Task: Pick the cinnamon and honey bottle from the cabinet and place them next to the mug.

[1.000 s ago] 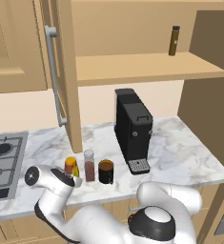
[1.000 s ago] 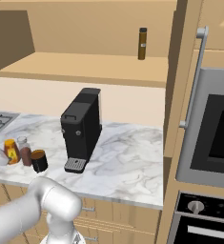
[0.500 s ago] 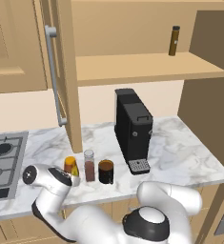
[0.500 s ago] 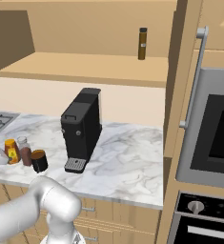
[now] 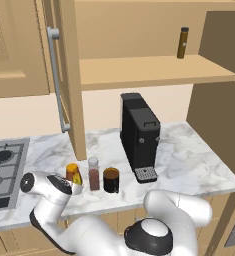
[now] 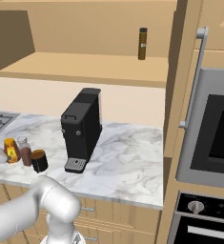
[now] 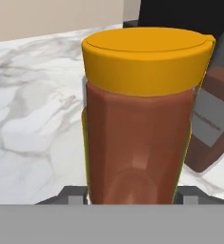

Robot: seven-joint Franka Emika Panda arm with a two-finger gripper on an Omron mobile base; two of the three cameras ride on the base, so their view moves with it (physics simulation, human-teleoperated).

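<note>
Seen in the left base view, from left to right: stove (image 5: 1,167) at the far left of the marble tabletop (image 5: 189,162). Next, hand (image 5: 75,185) low at the tabletop's front edge, clenched on the honey (image 5: 73,173), which stands upright on the tabletop. Just right of it, the cinnamon (image 5: 93,173), upright, close beside the honey; whether touching, cannot tell. Then the mug (image 5: 111,180), just beside the cinnamon, all three in a short row. Behind them, the open door (image 5: 69,75) of the cabinet (image 5: 154,70), with its grey bar handle (image 5: 58,80). Further right, a black coffee machine (image 5: 139,135), standing apart from the mug. Up on the cabinet shelf, far right, a thin dark bottle (image 5: 182,43), upright.

In the hand view: honey (image 7: 142,114) close up between the fingers, yellow-orange cap on top, with the cinnamon (image 7: 211,124) partly hidden behind its right side.

In the right base view: honey (image 6: 11,149), cinnamon (image 6: 24,151) and mug (image 6: 38,160) at the left, coffee machine (image 6: 82,128) in the middle, oven (image 6: 213,138) at the right.
</note>
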